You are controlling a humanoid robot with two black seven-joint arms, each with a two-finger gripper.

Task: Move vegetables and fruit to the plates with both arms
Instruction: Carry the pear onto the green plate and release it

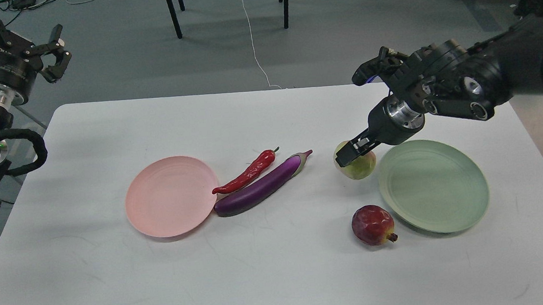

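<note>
The right end effector sits low over the counter, its dark fingers closed around the top of the yellow-green fruit, which is held in the air, clear of the counter, right beside the rim of the pale green plate. The wrist angles down and inward from the right, which suits a short carry: the fruit needs only a sideways move and lowering to reach that plate. The grasp covers the upper part of the fruit, so how deeply the fingers bite cannot be judged.

The pomegranate lies nearer the robot, just off the same plate's near-left rim, likely the next item for this arm.

The vegetables are grouped by the other plate (a sensible split between the arms). The eggplant lies diagonally, its dark end just beside the pale pink plate, stem cap pointing away. The red chili pepper lies alongside it, touching or nearly so, its tip near the plate's rim.

The left end effector is held high, beyond the counter's far-left corner, fingers spread and empty, well apart from the vegetables. Both plates are bare.
</note>
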